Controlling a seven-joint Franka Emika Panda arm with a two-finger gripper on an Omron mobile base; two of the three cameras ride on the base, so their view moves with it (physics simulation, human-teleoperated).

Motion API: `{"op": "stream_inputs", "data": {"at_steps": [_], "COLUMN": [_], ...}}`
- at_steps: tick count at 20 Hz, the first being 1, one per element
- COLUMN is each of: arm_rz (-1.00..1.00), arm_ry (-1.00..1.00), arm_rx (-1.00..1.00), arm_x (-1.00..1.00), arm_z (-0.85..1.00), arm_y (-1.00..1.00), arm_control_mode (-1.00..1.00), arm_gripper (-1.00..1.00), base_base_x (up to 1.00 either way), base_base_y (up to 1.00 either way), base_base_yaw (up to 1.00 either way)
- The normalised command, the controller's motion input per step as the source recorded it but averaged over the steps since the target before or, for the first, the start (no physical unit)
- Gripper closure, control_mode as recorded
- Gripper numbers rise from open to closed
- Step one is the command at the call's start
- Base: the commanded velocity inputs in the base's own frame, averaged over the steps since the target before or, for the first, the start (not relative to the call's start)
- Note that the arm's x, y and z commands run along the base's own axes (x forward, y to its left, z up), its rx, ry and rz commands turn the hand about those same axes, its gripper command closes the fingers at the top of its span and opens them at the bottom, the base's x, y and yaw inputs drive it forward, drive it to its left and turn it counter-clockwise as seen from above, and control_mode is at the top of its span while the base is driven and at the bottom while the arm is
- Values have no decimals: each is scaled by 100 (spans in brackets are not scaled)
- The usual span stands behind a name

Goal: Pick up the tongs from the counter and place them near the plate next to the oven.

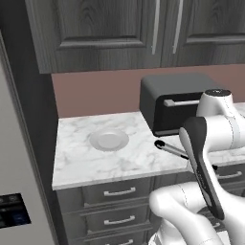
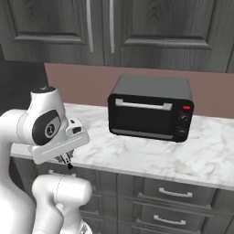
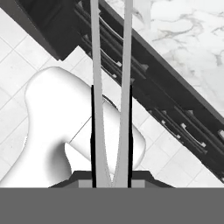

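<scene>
Arm (image 1: 210,139): glossy white rounded links, dark grey-black joint bands and side panels. Circular dark joint cap (image 2: 49,129) bearing a pale emblem. Bulbous white base segment (image 2: 61,192). Fingers (image 3: 93,131): slim, black.

We see both base views looking down at the oven (image 1: 179,103) from the front; the hand view seemingly faces the floor (image 3: 17,65).

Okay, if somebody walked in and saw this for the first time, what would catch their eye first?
Probably the white arm's gripper, its jaws shut on the tongs, whose dark end pokes out over the marble counter. Behind them sits the dark toaster oven against the wall, and to its left a pale plate lies alone on the marble.
</scene>
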Motion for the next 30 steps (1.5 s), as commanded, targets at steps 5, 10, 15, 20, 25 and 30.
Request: {"op": "stream_inputs", "data": {"at_steps": [5,10,15,20,25,30], "arm_rz": [0,0,-4,-22,-31,-53], "arm_ry": [0,0,0,-1,0,0], "arm_rx": [0,0,0,0,0,1], "arm_x": [0,0,4,21,5,66], "arm_z": [0,0,0,-1,-17,-29], "arm_y": [0,0,8,31,2,13], "arm_control_mode": [100,100,-100,-100,-100,-100], "arm_gripper": [100,100,100,100,100,100], "base_base_x": [27,7,3,0,0,0], "base_base_y": [33,31,16,0,0,0], "base_base_yaw": [-5,-7,-5,0,0,0]}}
